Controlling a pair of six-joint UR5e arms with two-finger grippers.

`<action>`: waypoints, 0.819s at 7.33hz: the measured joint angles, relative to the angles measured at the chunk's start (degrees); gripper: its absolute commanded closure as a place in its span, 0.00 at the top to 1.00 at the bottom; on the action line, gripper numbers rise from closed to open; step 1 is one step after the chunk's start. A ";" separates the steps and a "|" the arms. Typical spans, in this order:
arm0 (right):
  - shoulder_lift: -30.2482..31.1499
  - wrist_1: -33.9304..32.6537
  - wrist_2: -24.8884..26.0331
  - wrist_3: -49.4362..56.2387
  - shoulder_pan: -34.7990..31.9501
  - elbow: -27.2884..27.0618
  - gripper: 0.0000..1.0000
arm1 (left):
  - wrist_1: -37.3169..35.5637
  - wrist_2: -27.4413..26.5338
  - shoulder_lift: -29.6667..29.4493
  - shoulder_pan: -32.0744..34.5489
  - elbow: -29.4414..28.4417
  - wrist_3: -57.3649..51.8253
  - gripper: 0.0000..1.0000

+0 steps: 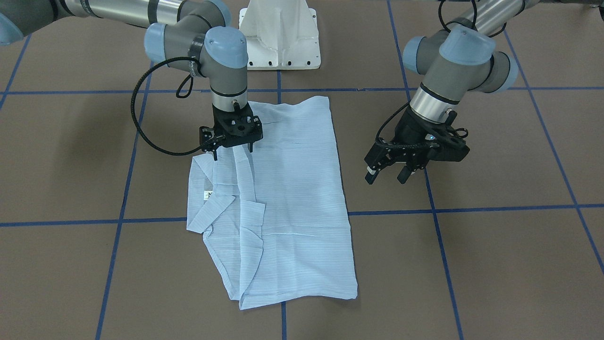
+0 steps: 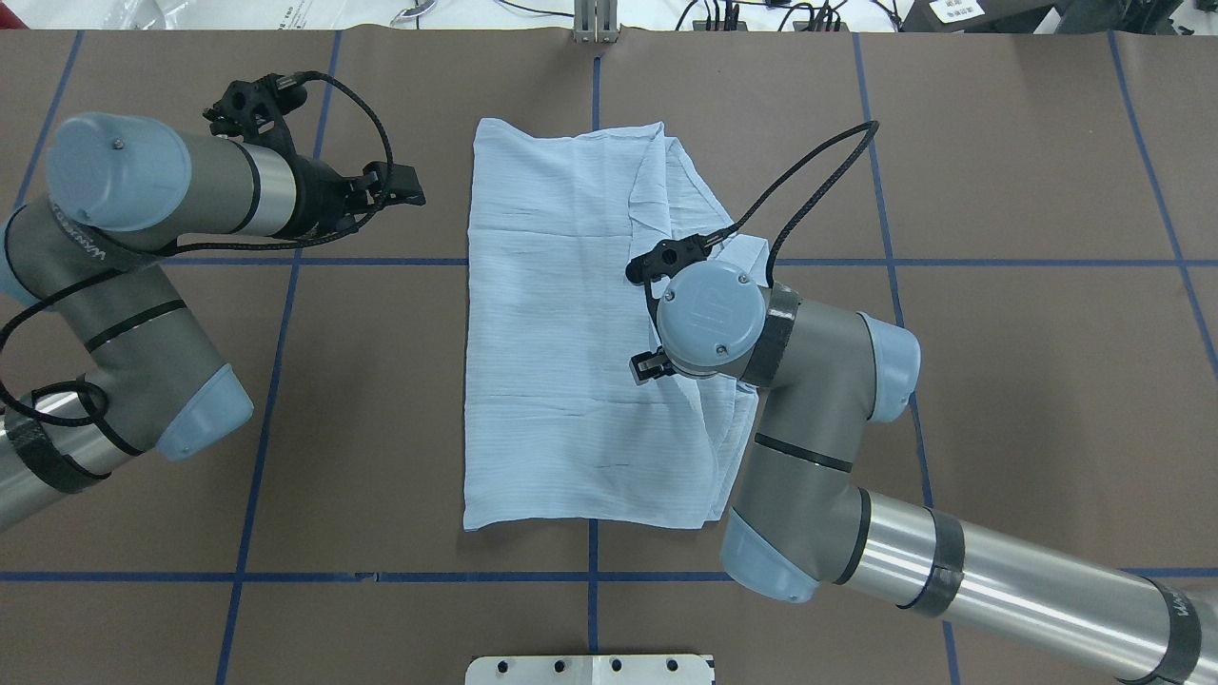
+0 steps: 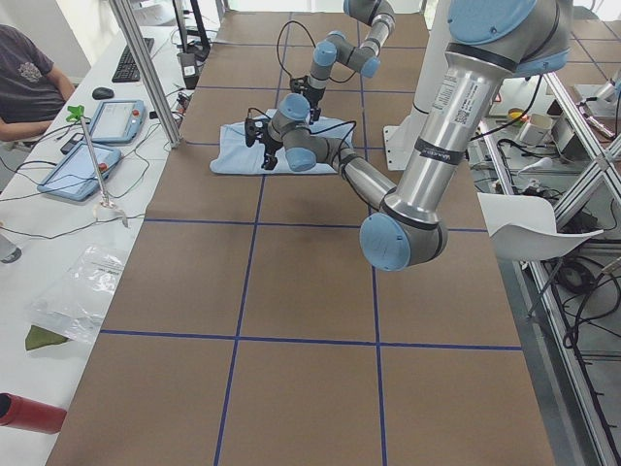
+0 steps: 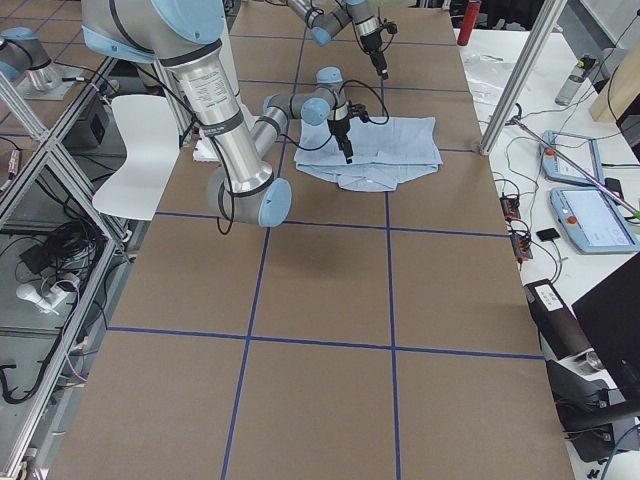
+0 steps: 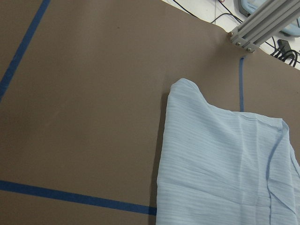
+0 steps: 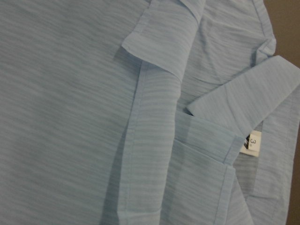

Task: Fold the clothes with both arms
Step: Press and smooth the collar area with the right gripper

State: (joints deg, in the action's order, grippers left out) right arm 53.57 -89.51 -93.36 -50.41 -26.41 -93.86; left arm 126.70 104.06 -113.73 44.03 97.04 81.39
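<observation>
The light-blue shirt [image 1: 292,198] lies flat on the brown table, folded lengthwise, with its collar and neck label [image 1: 207,193] on the view's left. My right gripper [image 1: 232,150] hangs straight down over the shirt's edge just behind the collar, with its fingers apart and nothing between them. Its wrist view shows only the shirt's folds and the label [image 6: 253,140]. My left gripper [image 1: 387,175] is open and empty, tilted over bare table beside the shirt's other long edge. In the overhead view the left gripper [image 2: 404,187] is left of the shirt [image 2: 552,333].
The white pedestal base [image 1: 281,38] stands behind the shirt. Blue tape lines [image 1: 472,208] cross the table. An aluminium post [image 2: 595,19] stands at the edge opposite the base. An operator [image 3: 29,78] and tablets [image 3: 116,121] are at a side bench.
</observation>
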 measured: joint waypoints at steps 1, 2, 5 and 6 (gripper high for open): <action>-0.44 2.07 0.01 0.32 -0.02 2.08 1.00 | 0.03 0.00 -0.01 0.00 -0.03 0.01 1.00; -0.59 2.88 0.03 0.77 -0.04 3.08 1.00 | 0.03 0.00 -0.08 0.00 -0.05 0.07 1.00; 0.35 3.07 0.08 3.05 -1.14 3.94 1.00 | 0.14 -0.01 -0.28 -0.25 -0.37 0.25 1.00; 1.39 3.09 -0.10 4.32 -2.33 3.85 1.00 | 0.21 -0.05 -0.52 -0.44 -0.66 0.30 1.00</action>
State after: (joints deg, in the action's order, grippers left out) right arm 54.96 -86.42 -93.45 -46.09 -28.74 -90.01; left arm 126.91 104.01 -114.25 43.59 96.39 81.70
